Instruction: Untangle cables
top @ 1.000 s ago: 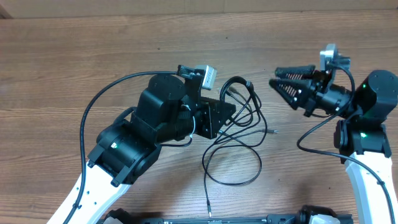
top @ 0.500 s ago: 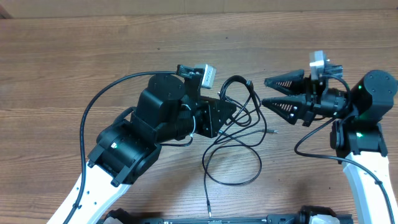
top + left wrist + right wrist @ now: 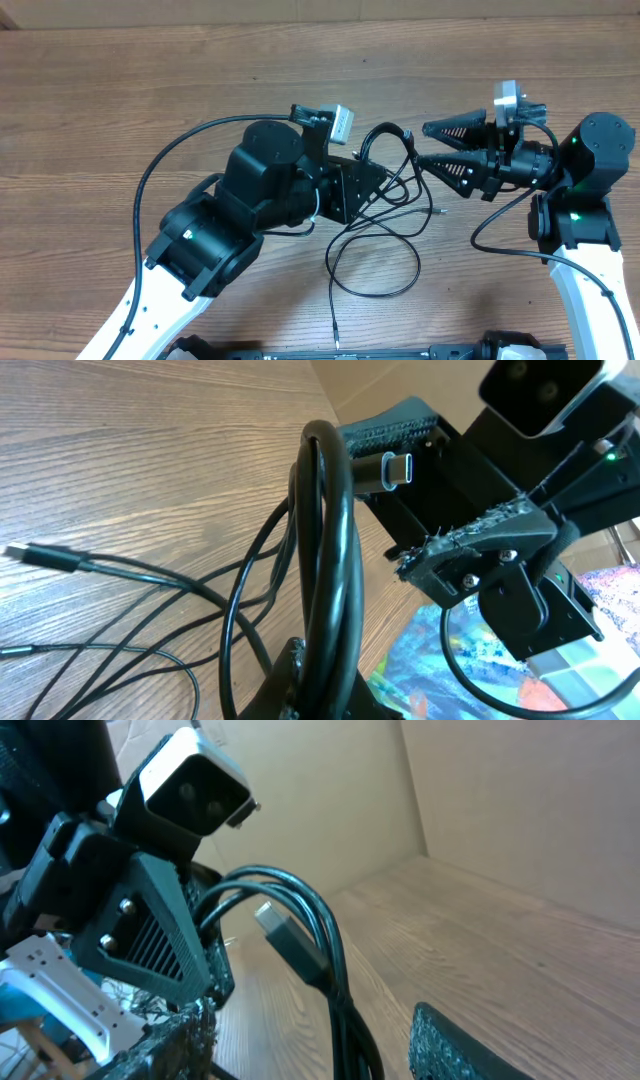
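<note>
The cables [image 3: 385, 190] are thin black cords in a tangle at the table's middle. Loose loops [image 3: 375, 265] and a plug end [image 3: 336, 340] trail toward the front edge. My left gripper [image 3: 372, 172] is shut on a bunch of looped cable and holds it raised. In the left wrist view the loop [image 3: 330, 560] stands up from the jaws, with a silver-tipped plug [image 3: 392, 470] at its top. My right gripper [image 3: 424, 146] is open, its tips on either side of the raised loop. In the right wrist view the loop [image 3: 320, 950] and plug [image 3: 285, 935] sit between the open fingers.
The table [image 3: 120, 90] is brown wood. A thick black arm wire [image 3: 160, 165] arcs left of the left arm. Another arm wire [image 3: 500, 235] hangs by the right arm. A straight plug end [image 3: 436, 210] lies right of the tangle.
My right gripper has opened wide and moved left up to the raised cable loop. The left arm has shifted slightly right with the cables in its grip.
</note>
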Tool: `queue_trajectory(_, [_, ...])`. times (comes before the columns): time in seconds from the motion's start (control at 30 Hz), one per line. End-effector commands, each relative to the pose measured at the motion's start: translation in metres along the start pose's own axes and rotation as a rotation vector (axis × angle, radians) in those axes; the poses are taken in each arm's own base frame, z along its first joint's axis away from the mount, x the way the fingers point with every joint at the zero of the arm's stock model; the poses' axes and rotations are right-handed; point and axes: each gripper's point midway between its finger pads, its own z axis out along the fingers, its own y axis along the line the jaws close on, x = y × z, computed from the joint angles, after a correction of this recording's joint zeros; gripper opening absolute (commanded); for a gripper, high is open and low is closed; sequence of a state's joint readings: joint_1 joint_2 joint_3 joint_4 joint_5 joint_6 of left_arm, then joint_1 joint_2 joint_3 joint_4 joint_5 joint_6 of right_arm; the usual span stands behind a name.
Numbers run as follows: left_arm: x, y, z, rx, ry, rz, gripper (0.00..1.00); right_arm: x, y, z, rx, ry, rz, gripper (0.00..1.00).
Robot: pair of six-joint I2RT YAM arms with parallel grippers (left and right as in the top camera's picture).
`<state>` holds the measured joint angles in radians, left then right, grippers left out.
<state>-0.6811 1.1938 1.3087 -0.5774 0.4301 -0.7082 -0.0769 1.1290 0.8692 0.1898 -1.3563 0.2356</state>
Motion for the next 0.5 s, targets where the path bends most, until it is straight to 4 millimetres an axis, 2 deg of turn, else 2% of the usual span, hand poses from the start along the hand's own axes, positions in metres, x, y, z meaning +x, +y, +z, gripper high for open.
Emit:
queue_trajectory(0.0, [0.0, -0.004, 0.006, 0.011, 0.008, -0.007, 0.04, -0.006, 0.0, 0.001, 0.014, -0.008, -0.022, 0.6])
queue_trajectory(0.27, [-0.004, -0.008, 0.009, 0.031, -0.002, 0.003, 0.04, -0.006, -0.002, 0.001, 0.015, -0.008, -0.018, 0.61])
queue_trajectory(0.47, [-0.002, -0.013, 0.01, 0.044, 0.001, 0.012, 0.04, -0.002, -0.011, 0.002, 0.03, -0.007, 0.007, 0.59])
